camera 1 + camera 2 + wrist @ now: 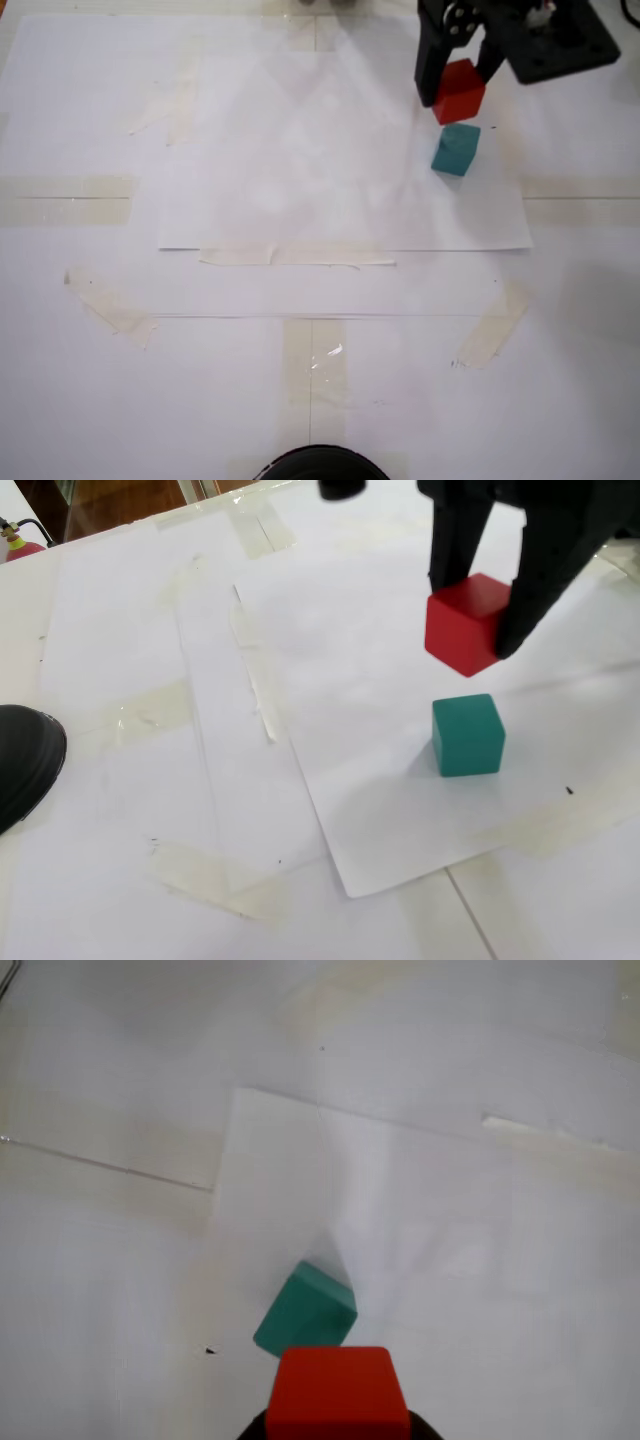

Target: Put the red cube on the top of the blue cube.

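No brand, label or writing can be read in any of the views.

The red cube [466, 623] is small and bright red, with plain matte faces and softly rounded edges. In a fixed view it sits at the upper right of the frame, lifted off the table and tilted, one corner pointing down. The gripper [470, 620] is black, and its two fingers are closed on the cube from either side, one on the left face and one on the right. In the wrist view the red cube [339, 1392] fills the bottom centre of the frame, with dark bits of the gripper [339, 1422] showing at its lower corners. In the other fixed view the red cube [460, 91] is near the top right, clamped by the gripper [458, 88].

The blue cube [468, 735] is teal, matte and plain, about the same size as the red one. It rests flat on a white paper sheet [370, 780], just below the red cube in the frame and clear of it. In the wrist view the blue cube [306, 1311] lies just above the red cube, turned at an angle, partly hidden behind it. In the top-down fixed view the blue cube [456, 149] sits right under the red one.

The paper sheet [340, 190] is taped down on a white table [560, 380] with pale tape strips [297, 256]. A dark rounded object [25, 760] shows at the left edge.
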Controlling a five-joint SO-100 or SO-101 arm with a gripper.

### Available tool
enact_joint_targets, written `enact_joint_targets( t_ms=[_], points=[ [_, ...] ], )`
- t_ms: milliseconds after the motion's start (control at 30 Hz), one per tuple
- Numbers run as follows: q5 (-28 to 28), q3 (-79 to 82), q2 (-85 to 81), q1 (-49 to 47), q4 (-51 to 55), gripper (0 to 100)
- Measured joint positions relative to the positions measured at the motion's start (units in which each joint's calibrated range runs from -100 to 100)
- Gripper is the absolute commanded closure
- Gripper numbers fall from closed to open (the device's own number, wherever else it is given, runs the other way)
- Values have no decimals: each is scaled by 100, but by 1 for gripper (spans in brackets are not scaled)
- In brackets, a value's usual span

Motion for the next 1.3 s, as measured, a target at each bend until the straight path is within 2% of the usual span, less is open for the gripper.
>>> enact_joint_targets(
  t_ms=[900,1300],
  points=[
    [-1201,-696,703,-307,24,88],
    [-1402,-850,1215,-307,0,88]
  ],
)
